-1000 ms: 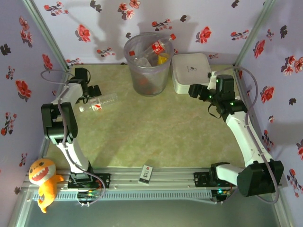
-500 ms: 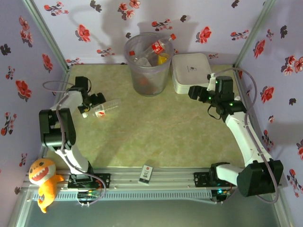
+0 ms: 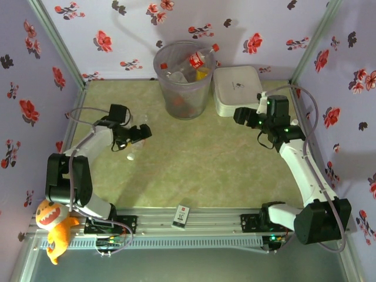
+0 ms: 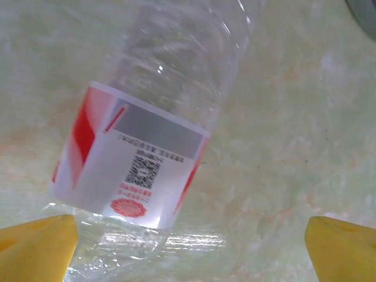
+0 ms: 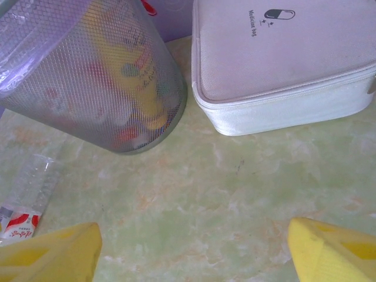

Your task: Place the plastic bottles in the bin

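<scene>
- Top external: high over the near edge, looking down across the whole tabletop [image 3: 205, 170] to the back wall [image 3: 276, 17].
- Left wrist: close above a clear bottle [image 4: 147, 147], facing down.
- Right wrist: low, facing the bin [image 5: 88, 76]; shares that bottle with the left wrist view.

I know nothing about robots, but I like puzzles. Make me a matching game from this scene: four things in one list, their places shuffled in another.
Things:
1. bin
2. white case
3. orange plush toy
4. small card

Places:
A. on the metal rail at the near edge, about midway along
B. back of the table, with bottles inside
C. near left corner
D. back right, beside the bin

Pairs: 1-B, 2-D, 3-C, 4-A
</scene>
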